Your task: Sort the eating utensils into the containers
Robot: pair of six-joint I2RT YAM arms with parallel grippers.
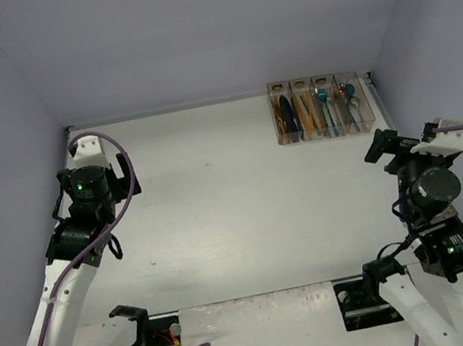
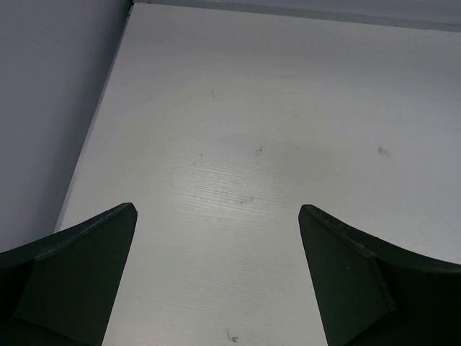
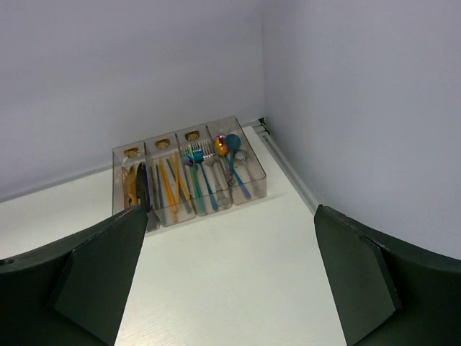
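Four clear plastic bins (image 3: 253, 182) far right held the coloured metal utensils (image 3: 196, 180); left end effector (image 2: 217, 207) and right end effector (image 3: 230, 209) gaped empty, sorting seemingly finished, only retreat needed.

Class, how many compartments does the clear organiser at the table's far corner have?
4, joined side by side in the containers: leftmost with gold and dark utensils, next with orange chopsticks, third with forks, rightmost with spoons. None looks hidden.

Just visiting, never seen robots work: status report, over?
Left fingers open, empty. Right fingers open, empty. Utensils lying in bins, far right corner. Nothing in the way.
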